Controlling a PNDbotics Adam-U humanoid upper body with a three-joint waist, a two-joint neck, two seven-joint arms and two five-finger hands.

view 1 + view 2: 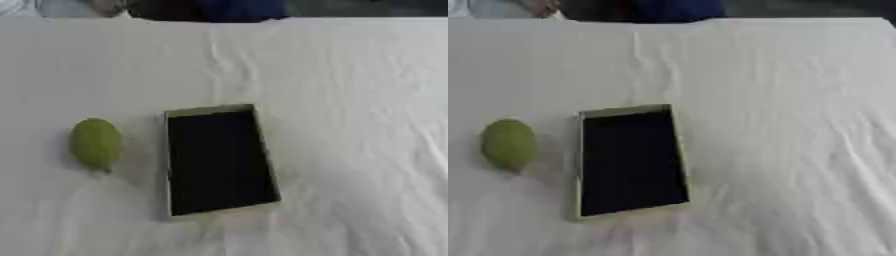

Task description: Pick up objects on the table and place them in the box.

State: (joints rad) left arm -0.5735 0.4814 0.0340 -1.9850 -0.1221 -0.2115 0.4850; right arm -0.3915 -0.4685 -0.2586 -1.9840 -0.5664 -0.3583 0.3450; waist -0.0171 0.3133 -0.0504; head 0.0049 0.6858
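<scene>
A green oval fruit-like object (95, 143) lies on the white cloth, left of the box. The box (169, 165) is a shallow open rectangle with pale olive walls and a dark inside; nothing shows in it. It sits near the middle of the table, its long side running away from me. A narrow strip of cloth separates the green object from the box's left wall. Neither of my hands appears in either view.
A wrinkled white cloth (350, 100) covers the whole table, with folds above the box and down the right side. The far table edge runs along the top, with a person's dark clothing (210, 9) behind it.
</scene>
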